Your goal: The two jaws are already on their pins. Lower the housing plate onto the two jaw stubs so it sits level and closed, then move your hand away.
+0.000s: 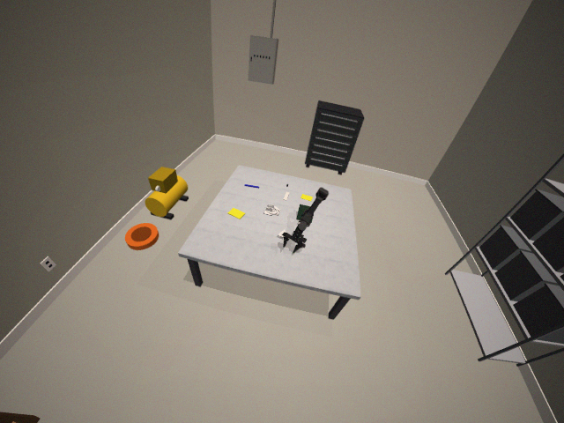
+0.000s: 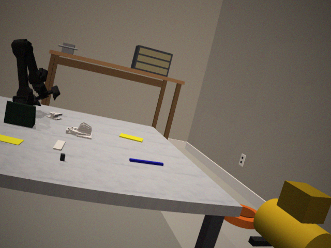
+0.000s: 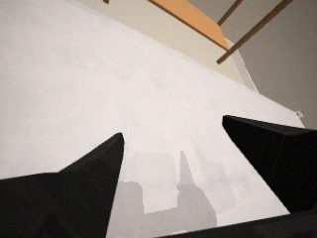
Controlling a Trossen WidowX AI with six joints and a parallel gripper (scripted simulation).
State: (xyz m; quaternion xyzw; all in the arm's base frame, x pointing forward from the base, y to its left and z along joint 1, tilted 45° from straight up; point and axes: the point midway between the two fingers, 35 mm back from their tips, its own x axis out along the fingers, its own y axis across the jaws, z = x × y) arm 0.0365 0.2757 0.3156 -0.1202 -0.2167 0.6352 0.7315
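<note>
My gripper (image 1: 290,246) (image 2: 52,93) (image 3: 172,128) is open and empty. It hangs a little above the grey table (image 1: 236,255) (image 2: 106,176) (image 3: 89,69), pointing down at a slant. A small white notched part (image 2: 54,114), seemingly the housing plate, lies on the table right beside the fingers and apart from them. A white base with the jaw pieces (image 1: 271,210) (image 2: 79,130) lies farther toward the table's middle. The wrist view shows only bare table top and the fingers' shadows between the fingers; neither white part shows there.
On the table lie a dark green box (image 1: 302,210) (image 2: 19,114) by the arm's base, two yellow strips (image 1: 236,212) (image 2: 131,137), a flat white tile (image 1: 285,196) (image 2: 59,144), a small black cube (image 2: 62,156) and a blue rod (image 1: 251,185) (image 2: 146,161).
</note>
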